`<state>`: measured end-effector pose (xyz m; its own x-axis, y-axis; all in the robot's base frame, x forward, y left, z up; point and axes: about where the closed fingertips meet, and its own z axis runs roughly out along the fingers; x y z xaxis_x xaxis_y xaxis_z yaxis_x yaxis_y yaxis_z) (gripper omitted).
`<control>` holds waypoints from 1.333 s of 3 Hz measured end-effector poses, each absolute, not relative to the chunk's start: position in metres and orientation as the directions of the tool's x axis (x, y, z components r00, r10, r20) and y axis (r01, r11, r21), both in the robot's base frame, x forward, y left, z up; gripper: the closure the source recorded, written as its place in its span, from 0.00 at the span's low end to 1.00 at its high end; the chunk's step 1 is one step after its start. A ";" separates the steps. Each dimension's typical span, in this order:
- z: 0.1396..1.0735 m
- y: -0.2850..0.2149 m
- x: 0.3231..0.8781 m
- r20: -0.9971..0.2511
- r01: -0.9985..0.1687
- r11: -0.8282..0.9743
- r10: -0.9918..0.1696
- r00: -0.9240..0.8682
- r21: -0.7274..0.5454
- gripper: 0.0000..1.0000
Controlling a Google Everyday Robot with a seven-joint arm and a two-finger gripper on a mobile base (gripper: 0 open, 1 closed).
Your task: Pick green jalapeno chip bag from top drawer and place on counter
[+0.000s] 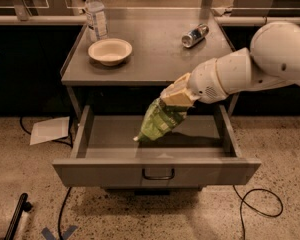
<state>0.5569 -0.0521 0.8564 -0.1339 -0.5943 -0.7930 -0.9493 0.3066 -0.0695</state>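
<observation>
So the chip bag (159,123) was dangling in the air above the open drawer (100,171), clear of the drawer floor, with its bottom corner pointing down and left. It was a crinkly, shiny thing, light and dark green with some pale patches, hanging at a slant. The gripper (171,100) had its tan fingers pinched on the top edge of the bag, right in front of the front lip of the counter (155,59). The fat white arm (250,64) came in from the right.

The counter was flat grey metal with low rims on the sides. On it sat a cream bowl (110,50) near the left, a water bottle (96,19) just behind the bowl, and a silver can (195,35) lying on its side toward the back right.

The floor (270,149) was speckled stone-looking stuff. A sheet of paper (50,130) lay left of the drawer, and a black cable (255,204) looped on the right.
</observation>
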 end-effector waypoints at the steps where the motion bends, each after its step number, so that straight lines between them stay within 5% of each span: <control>1: 0.927 -0.073 0.557 -0.799 -0.924 0.329 -0.599 -0.045 -0.194 1.00; 4: 0.965 -0.075 0.580 -0.794 -0.896 0.350 -0.608 0.003 -0.272 1.00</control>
